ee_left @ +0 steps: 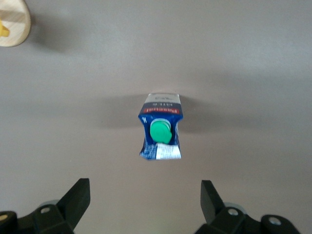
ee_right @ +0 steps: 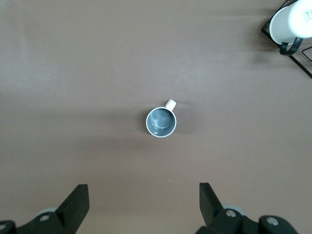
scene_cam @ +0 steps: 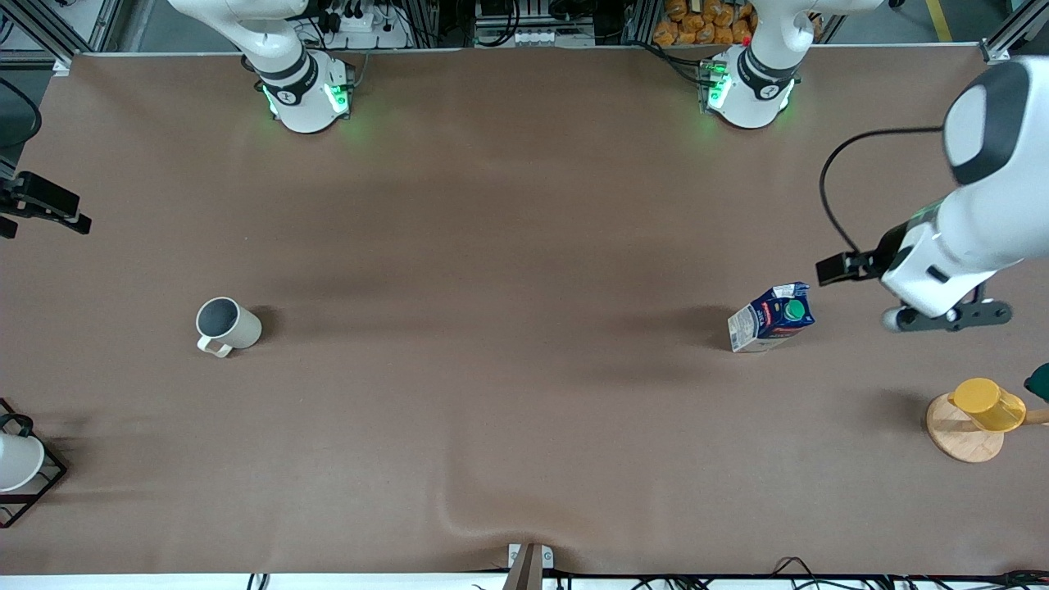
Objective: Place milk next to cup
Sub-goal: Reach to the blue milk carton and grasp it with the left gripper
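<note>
A blue-and-white gable-top milk carton (scene_cam: 771,316) with a green cap is standing on the brown counter (scene_cam: 508,328), well apart from the beige mug (scene_cam: 227,325). The left pincer (scene_cam: 946,315) is hovering spread beside the carton; the right pincer (ee_right: 141,207), also spread, is probably waiting above the mug. Gripping the sloped top could tip the carton.

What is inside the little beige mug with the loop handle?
Nothing. The right wrist view looks straight down into the small beige mug and shows only its bare grey inside, down to the bottom. The brown tabletop under the mug is covered.
</note>
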Available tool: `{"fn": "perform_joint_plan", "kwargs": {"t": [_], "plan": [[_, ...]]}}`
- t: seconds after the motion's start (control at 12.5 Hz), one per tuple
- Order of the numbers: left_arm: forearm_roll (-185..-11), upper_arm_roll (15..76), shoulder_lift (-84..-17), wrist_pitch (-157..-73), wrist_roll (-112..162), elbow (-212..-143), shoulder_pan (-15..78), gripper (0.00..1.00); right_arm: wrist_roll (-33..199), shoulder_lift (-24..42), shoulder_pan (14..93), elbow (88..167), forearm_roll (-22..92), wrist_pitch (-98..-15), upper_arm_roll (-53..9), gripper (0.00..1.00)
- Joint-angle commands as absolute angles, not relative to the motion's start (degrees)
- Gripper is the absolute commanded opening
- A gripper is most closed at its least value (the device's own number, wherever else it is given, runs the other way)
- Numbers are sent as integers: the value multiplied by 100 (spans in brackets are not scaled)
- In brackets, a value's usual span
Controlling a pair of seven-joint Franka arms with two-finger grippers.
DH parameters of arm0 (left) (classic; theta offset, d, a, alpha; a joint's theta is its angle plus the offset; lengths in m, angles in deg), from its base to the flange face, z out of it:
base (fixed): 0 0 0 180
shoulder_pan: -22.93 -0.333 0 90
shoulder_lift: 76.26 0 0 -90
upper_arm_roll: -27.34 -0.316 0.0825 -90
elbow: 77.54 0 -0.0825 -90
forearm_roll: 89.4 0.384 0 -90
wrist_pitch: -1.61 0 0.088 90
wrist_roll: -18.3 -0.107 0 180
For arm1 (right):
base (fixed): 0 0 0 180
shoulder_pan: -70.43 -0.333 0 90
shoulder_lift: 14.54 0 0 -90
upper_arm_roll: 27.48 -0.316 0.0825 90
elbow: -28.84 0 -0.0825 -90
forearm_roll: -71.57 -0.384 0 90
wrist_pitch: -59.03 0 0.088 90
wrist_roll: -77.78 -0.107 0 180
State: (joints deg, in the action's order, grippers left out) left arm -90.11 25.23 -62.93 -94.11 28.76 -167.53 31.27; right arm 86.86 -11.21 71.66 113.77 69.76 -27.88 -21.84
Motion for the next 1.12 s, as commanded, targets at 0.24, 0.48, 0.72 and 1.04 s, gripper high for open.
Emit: {"fn": "perform_joint_plan", "kwargs": {"t": [0.24, 0.48, 0.72, 1.04], "plan": [[-9072, 2636, -6475, -10746, 3532, -18115, 3146, 100, 8666, -200, 7183, 11234, 7069, -2772, -2239, 100], [-9045, 2690, -6458, -11078, 3746, -18387, 3155, 100, 8692, 153, 7271, 11269, 6981, -2982, -2239, 100], [-9028, 2690, -6449, -11501, 3737, -18713, 3146, 100, 8710, 584, 7323, 11286, 7007, -3421, -2239, 100], [-9028, 2690, -6308, -11520, 3658, -18749, 3102, 100, 9728, 1128, 7692, 11295, 6920, -3781, -2239, 100]]}}
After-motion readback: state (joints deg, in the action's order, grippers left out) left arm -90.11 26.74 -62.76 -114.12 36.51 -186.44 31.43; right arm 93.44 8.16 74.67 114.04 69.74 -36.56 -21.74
